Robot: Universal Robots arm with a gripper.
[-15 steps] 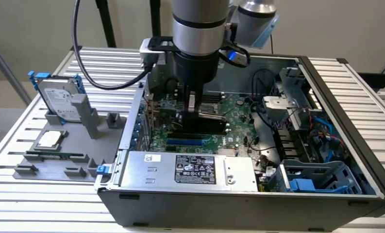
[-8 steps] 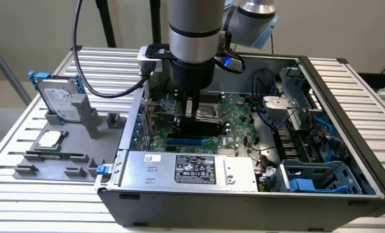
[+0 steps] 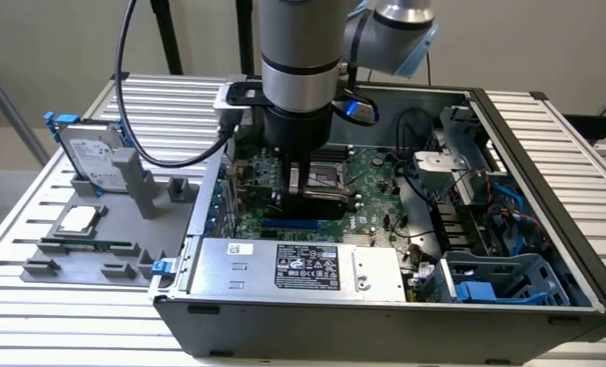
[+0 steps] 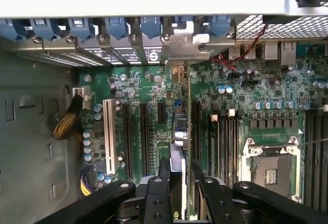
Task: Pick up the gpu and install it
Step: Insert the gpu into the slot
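End effector (image 4: pixel 180 171) is clamping the gpu (image 4: pixel 178 131) edge-down over the motherboard (image 4: pixel 256 85), which I am reading as lining its connector up with a slot.

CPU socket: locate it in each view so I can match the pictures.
Exterior view: the CPU socket sits on the motherboard, at the exterior view's right of the gripper, partly hidden by it.
Wrist view: the silver-framed CPU socket lies beside the memory slots.
Shared landmark: the gripper, closed on the gpu.
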